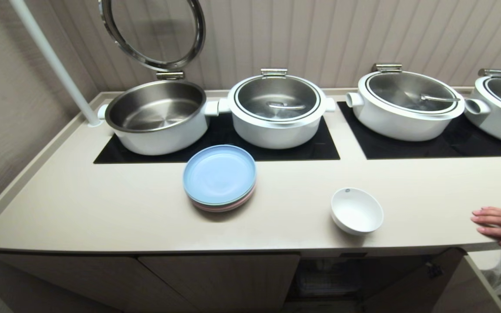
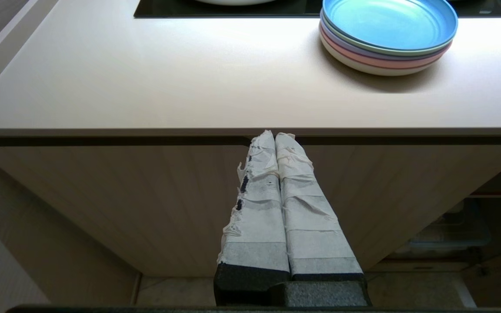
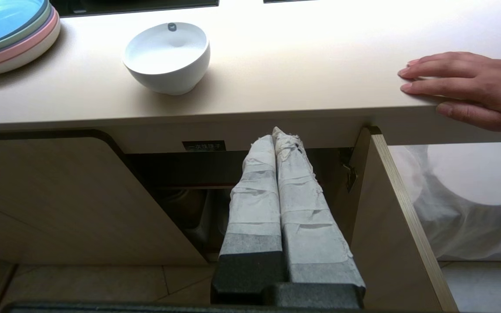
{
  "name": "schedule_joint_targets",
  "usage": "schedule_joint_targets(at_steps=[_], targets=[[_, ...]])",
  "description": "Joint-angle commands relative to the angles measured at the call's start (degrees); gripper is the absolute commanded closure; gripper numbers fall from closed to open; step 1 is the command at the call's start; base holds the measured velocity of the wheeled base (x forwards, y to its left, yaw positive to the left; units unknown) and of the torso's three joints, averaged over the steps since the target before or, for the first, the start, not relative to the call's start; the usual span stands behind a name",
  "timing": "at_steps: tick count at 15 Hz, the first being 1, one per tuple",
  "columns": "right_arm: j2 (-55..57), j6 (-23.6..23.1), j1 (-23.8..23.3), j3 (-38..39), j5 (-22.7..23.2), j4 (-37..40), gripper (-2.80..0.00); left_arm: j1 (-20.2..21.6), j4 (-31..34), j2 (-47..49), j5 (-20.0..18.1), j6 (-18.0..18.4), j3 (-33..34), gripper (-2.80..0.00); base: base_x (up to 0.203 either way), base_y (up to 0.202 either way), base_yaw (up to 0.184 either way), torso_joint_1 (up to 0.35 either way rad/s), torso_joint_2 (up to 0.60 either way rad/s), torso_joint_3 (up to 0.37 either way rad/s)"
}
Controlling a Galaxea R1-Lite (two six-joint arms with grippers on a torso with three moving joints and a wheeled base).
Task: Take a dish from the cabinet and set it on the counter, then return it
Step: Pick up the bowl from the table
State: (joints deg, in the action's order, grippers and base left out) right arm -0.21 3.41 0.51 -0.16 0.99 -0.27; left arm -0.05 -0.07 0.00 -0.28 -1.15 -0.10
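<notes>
One dish (image 1: 357, 211) is seen upright on the counter (image 1: 102, 208), near its front edge | left gripper (image 2: 275, 135) and right gripper (image 3: 277, 132) pressed closed, empty, parked low before the cabinet (image 3: 59, 195) | a person's hand (image 1: 500, 227) is laid on the counter's edge.

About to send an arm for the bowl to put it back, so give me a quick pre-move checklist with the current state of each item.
1. Dish upright on the counter, nothing touching it: ok.
2. Cabinet door open below the dish: ok.
3. Right gripper empty, fingers shut, below the counter edge: not ok, open it before reaching.
4. Left gripper shut, empty, parked in front of the closed door: ok.
5. Person's hand resting on the counter edge to the right of the dish: not ok, wait until it is gone.
6. Free space on the cabinet shelf: cannot tell, interior is dark.
</notes>
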Motion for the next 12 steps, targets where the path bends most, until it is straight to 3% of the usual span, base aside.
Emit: schedule_joint_targets(at_steps=[1, 7, 12], targets=[[0.21, -0.41, 0.02, -0.02, -0.02, -0.08, 0.0, -0.04, -0.01, 0.0, 0.01, 0.0, 0.01, 0.0, 0.0, 0.0, 0.0, 0.0, 0.0, 0.0], [0.21, -2.89, 0.02, -1.85, -0.04, 0.62, 0.0, -0.02, -0.01, 0.0, 0.01, 0.0, 0.01, 0.0, 0.0, 0.0, 0.0, 0.0, 0.0, 0.0], [0.6, -2.8, 0.02, -11.13, -0.19, 11.89, 0.0, 0.0, -0.01, 0.0, 0.01, 0.0, 0.01, 0.0, 0.0, 0.0, 0.0, 0.0, 0.0, 0.0]])
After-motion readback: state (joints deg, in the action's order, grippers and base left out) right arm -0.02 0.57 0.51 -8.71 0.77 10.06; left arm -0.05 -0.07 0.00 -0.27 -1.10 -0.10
